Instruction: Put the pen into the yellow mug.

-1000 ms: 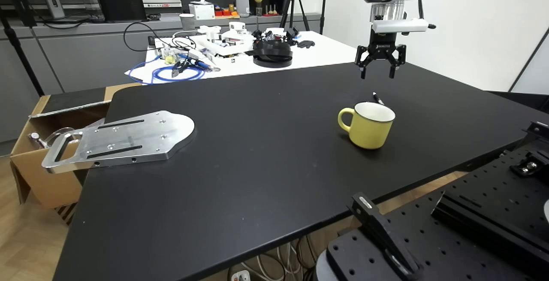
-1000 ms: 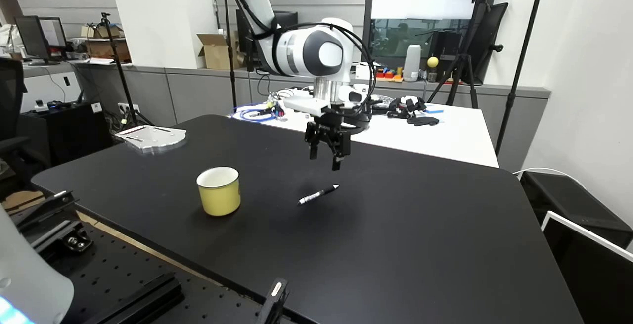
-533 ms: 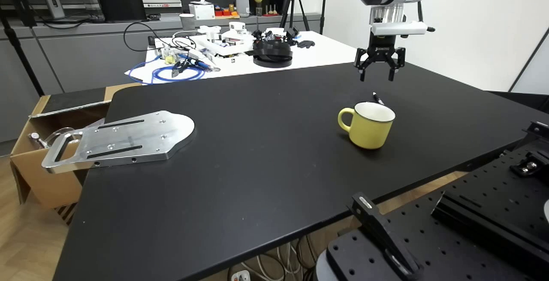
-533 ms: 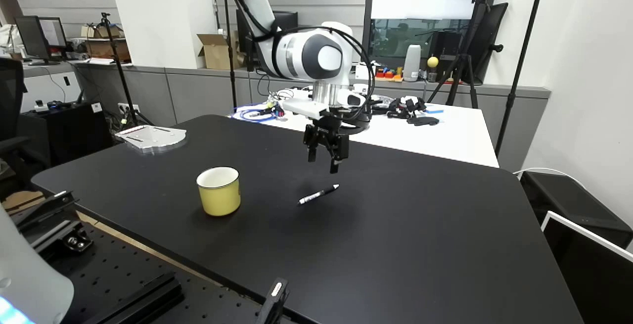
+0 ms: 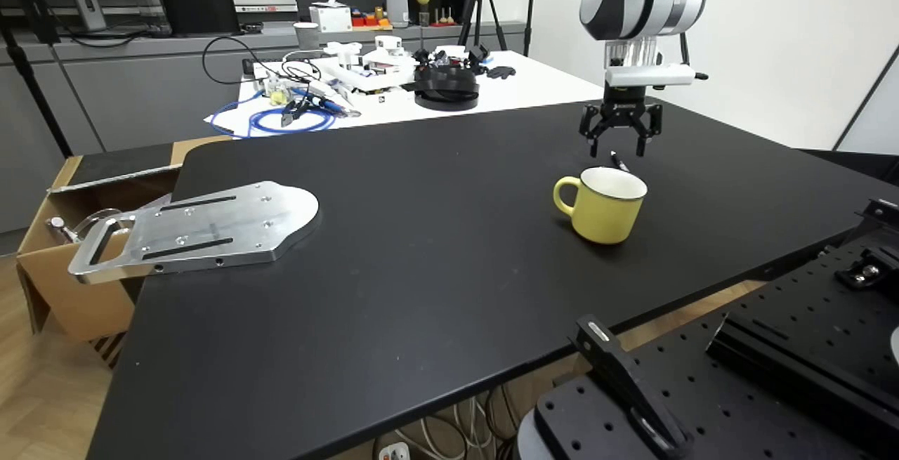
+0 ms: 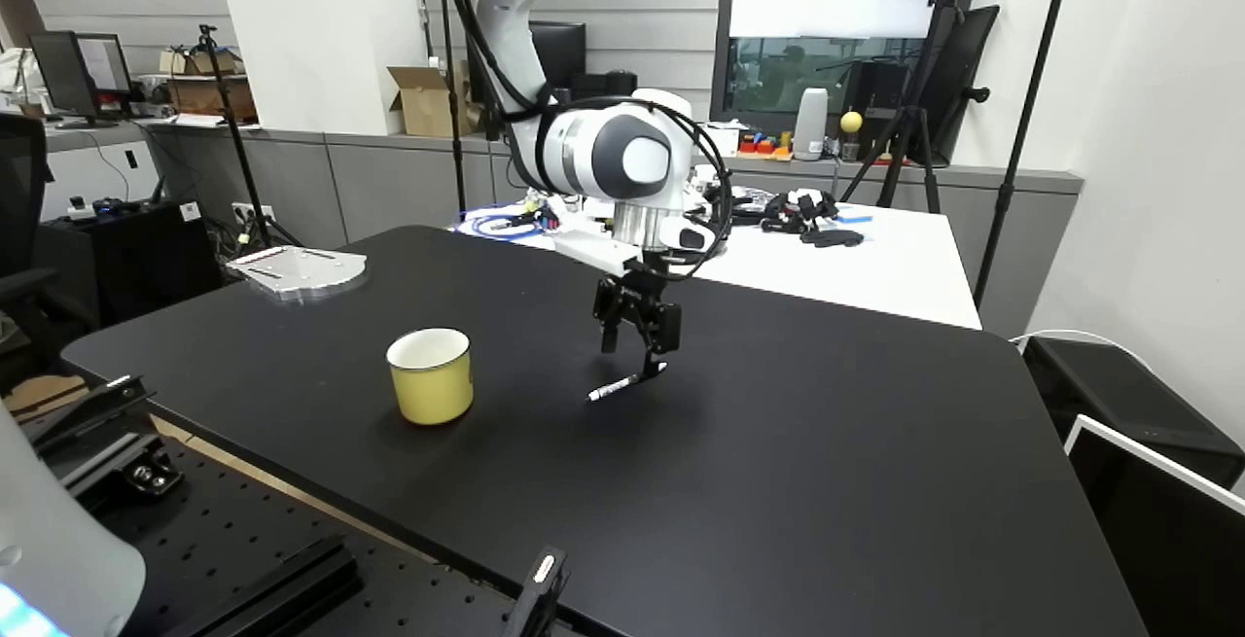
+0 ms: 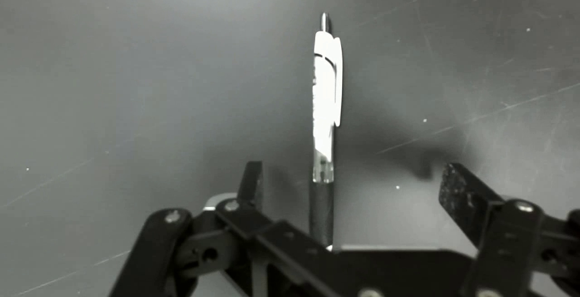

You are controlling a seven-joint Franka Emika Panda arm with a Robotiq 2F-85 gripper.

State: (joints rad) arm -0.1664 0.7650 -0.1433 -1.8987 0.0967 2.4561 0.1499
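Spread, with a wide gap between its two fingers (image 7: 250,182), the black Robotiq gripper (image 7: 353,170) hangs tips down, low over the black table (image 5: 421,270), at the end of the white-and-grey Franka arm (image 6: 584,146). Beneath it lies the click-top ballpoint pen (image 7: 324,102), flat on the tabletop, running lengthwise through that gap in the wrist view, with room on either side and the finger at picture left the nearer. Its white clip half and metal push-button reach out past the fingertips; the dark grip runs back to the gripper's body, which mostly hides the writing end. One finger (image 6: 651,363) crosses in front of the pen in an exterior view; whether that tip meets the tabletop I cannot tell. Apart from the gripper, the yellow mug (image 5: 607,214) stands upright on the same table, nearer than the gripper to the perforated mounting plate (image 5: 793,305); it has a dark rim, a white inside and, in an exterior view, a loop handle (image 5: 558,195) at picture left. Farther from the gripper than the mug lies the drilled aluminium plate (image 5: 218,221), its handle end jutting over the table edge above a cardboard box (image 5: 84,305)
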